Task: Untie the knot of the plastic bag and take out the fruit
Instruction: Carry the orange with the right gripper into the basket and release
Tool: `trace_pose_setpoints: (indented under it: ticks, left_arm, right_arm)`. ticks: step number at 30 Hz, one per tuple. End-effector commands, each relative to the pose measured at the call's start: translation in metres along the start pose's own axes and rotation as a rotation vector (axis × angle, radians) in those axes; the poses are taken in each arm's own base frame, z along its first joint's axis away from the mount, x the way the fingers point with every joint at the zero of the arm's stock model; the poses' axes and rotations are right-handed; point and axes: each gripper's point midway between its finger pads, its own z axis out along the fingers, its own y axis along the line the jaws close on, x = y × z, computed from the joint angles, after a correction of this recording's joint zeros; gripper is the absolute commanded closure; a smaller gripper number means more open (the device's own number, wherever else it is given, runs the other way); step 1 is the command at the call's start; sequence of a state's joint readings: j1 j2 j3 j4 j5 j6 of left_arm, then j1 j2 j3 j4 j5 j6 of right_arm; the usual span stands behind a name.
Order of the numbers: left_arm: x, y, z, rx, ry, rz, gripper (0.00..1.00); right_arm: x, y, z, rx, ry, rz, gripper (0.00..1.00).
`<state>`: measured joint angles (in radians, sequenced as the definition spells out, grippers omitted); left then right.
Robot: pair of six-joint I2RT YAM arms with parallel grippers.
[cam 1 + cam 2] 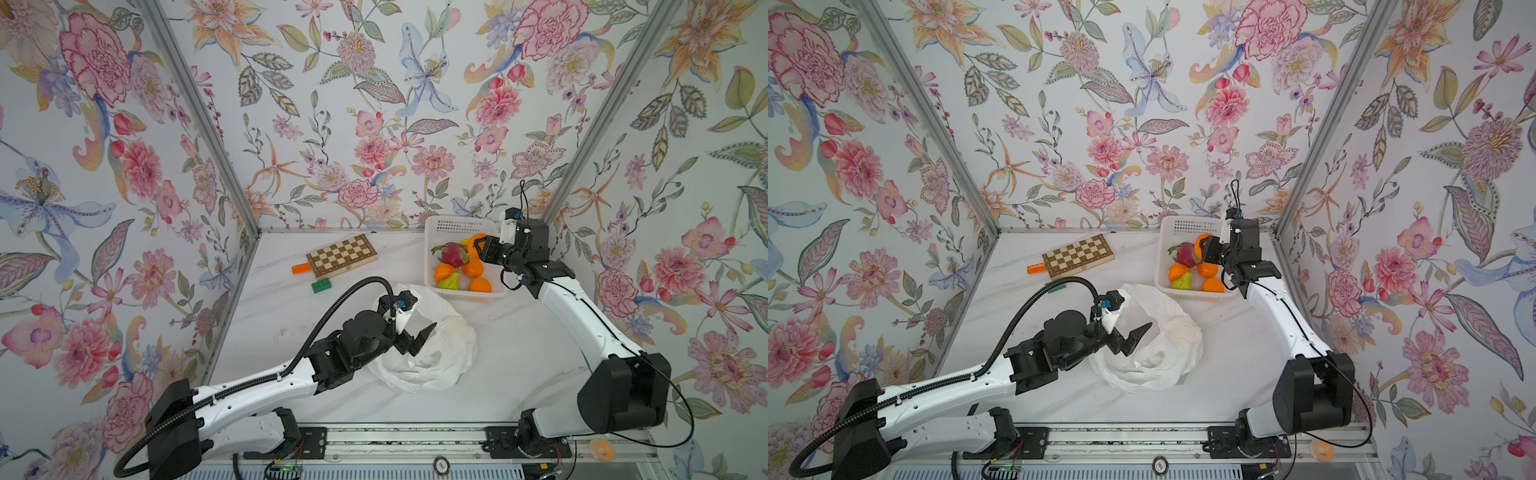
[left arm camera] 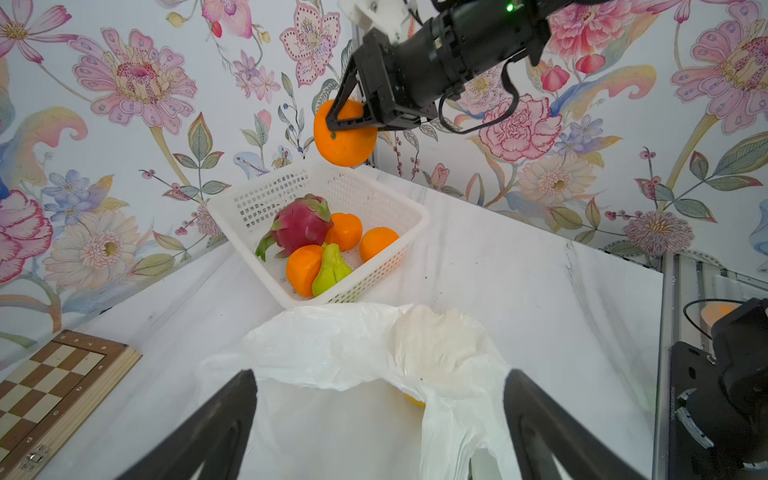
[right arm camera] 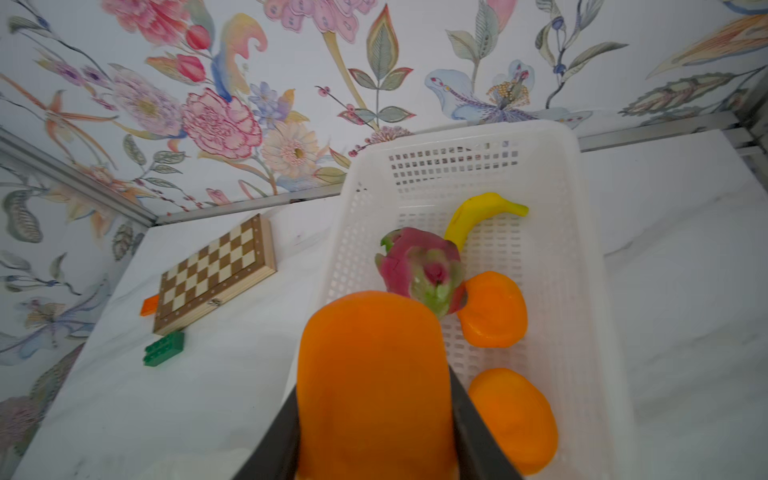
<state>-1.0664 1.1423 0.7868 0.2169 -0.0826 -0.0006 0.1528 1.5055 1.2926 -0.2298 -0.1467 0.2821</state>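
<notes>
The plastic bag (image 1: pixel 436 365) (image 1: pixel 1154 370) lies crumpled on the table with its mouth open; the knot is out of view. My left gripper (image 1: pixel 422 338) (image 2: pixel 380 376) hovers open over the bag's mouth, holding nothing. A sliver of yellow fruit (image 2: pixel 413 400) shows inside the bag. My right gripper (image 1: pixel 478 248) (image 3: pixel 374 384) is shut on an orange (image 3: pixel 370 332) (image 2: pixel 345 143), held above the white basket (image 1: pixel 432 232) (image 3: pixel 590 249). In the basket lie a dragon fruit (image 1: pixel 453 254) (image 3: pixel 419 266), three oranges, a green pear-shaped fruit (image 2: pixel 330 270) and a banana (image 3: pixel 478 212).
A folded chessboard (image 1: pixel 341 255) lies at the back left of the table, with an orange block (image 1: pixel 300 269) and a green block (image 1: pixel 323 286) beside it. Flowered walls close in the left, back and right. A metal rail (image 1: pixel 395 444) runs along the front edge.
</notes>
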Motion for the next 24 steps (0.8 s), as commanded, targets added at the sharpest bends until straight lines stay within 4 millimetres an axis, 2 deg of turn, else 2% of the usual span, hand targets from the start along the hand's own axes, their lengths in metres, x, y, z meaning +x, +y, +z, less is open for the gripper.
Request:
trace_pose_setpoints:
  ticks: [1,6,15,20,24]
  left_arm:
    - [-0.008,0.000,-0.007,0.001,0.018,-0.031,0.05]
    - [-0.002,0.000,-0.011,0.003,0.043,-0.059,0.04]
    - [-0.002,0.002,-0.017,-0.005,0.033,-0.096,0.04]
    - [-0.003,0.005,-0.022,-0.016,0.038,-0.143,0.04]
    - [0.015,0.007,-0.020,-0.034,0.086,-0.189,0.04]
  right_arm:
    - [0.000,-0.033,0.026,0.140,0.056,-0.148,0.67]
    - [0.001,-0.061,0.070,0.218,0.114,-0.196,0.68]
    - [0.028,-0.103,0.142,0.267,0.238,-0.189,0.69]
    - [0.043,-0.119,0.169,0.284,0.284,-0.178,0.69]
    - [0.058,-0.121,0.182,0.278,0.323,-0.166,0.63]
